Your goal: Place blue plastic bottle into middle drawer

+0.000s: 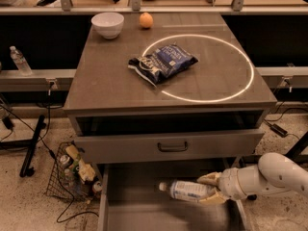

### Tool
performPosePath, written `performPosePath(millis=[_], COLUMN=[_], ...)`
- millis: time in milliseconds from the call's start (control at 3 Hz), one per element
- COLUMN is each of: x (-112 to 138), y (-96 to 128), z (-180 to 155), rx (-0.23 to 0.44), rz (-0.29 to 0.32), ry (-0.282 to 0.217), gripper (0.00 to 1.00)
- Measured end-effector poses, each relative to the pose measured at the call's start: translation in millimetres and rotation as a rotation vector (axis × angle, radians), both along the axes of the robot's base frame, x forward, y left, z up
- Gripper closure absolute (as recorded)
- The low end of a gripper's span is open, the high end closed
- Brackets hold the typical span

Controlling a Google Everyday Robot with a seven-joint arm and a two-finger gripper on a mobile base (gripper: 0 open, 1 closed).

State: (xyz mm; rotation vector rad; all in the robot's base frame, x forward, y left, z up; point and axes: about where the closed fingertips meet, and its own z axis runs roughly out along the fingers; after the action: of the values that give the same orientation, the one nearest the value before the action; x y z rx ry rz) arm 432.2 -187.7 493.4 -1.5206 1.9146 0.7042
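Observation:
The blue plastic bottle (pixel 185 190), clear with a pale blue-white label and white cap, lies on its side, cap pointing left, low over the floor of the open middle drawer (pixel 139 201). My gripper (pixel 211 189) reaches in from the right and is shut on the bottle's base end, one finger above it and one below. My white arm (pixel 269 177) extends off to the right. I cannot tell whether the bottle touches the drawer floor.
Just above the open drawer is a grey drawer front with a black handle (pixel 172 147). On the cabinet top lie a chip bag (pixel 162 61), a white bowl (pixel 108 24) and an orange (pixel 146 20). A wire basket of trash (pixel 72 170) stands at the left, and a small clear bottle (pixel 20 60) sits on a ledge.

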Motion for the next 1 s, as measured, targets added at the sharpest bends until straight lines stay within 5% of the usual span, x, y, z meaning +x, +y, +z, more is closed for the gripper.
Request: performPosePath(millis=[667,1000], x=[17,19], y=[18,26], z=[-47,-57], rx=[0.034,0.045], rz=[-0.083,-0.09], ry=[0.055,0.072], gripper=[0.99,0.77])
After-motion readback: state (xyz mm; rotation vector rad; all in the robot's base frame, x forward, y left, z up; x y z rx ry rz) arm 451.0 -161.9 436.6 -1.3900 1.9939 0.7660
